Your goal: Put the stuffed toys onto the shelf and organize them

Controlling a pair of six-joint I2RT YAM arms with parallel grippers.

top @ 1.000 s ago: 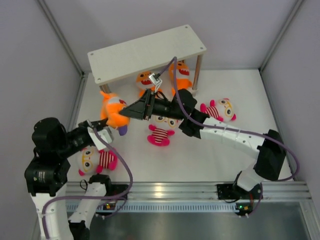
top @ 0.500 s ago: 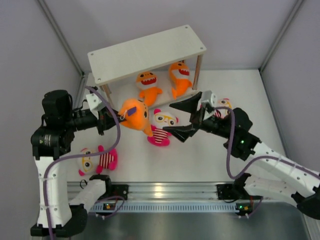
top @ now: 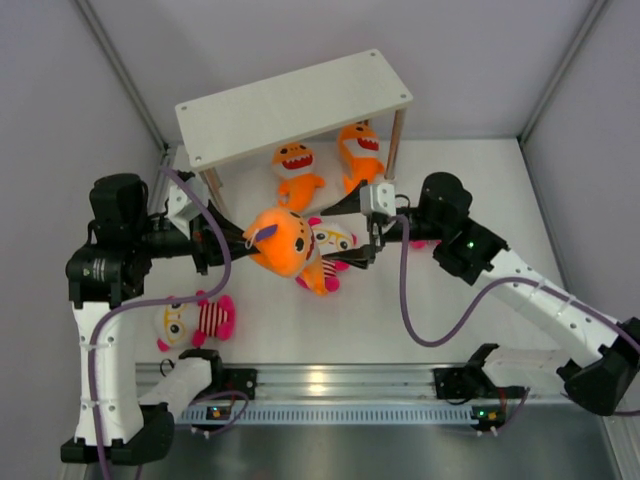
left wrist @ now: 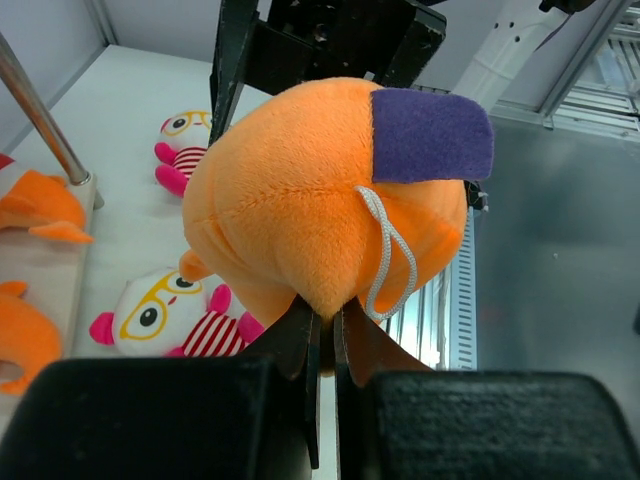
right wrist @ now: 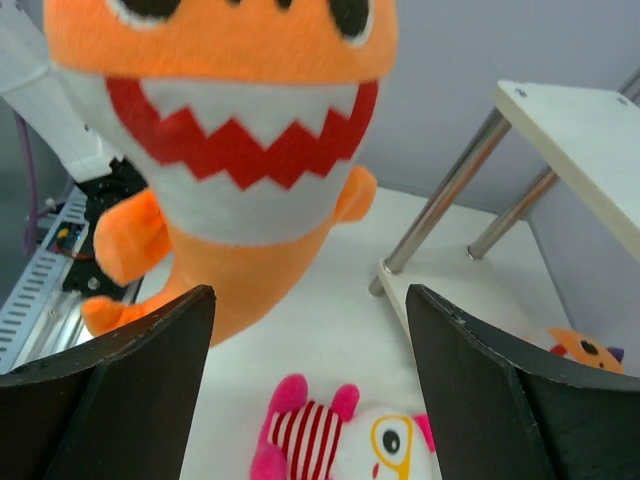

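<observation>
The left gripper (left wrist: 322,322) is pinched shut on the back of an orange shark (left wrist: 300,190). It holds the toy in the air over mid-bench, with the arm reaching out from the left edge. The right gripper (right wrist: 308,300) faces the shark's toothy mouth, jaws wide apart and holding nothing. Toward the far edge, the shelf (top: 300,100) carries a second shark (top: 297,165) and a third shark (top: 360,150) side by side on its lower board. One doll (top: 335,238) lies beneath the held shark, and another doll (top: 192,320) lies by the near-left corner. The bench (top: 480,180) is white and the walls (top: 60,100) are grey.

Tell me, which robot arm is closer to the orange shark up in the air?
Left. The left fingers are pinched shut on the orange shark from behind. The right fingers are open in front of its teeth, holding nothing.
</observation>
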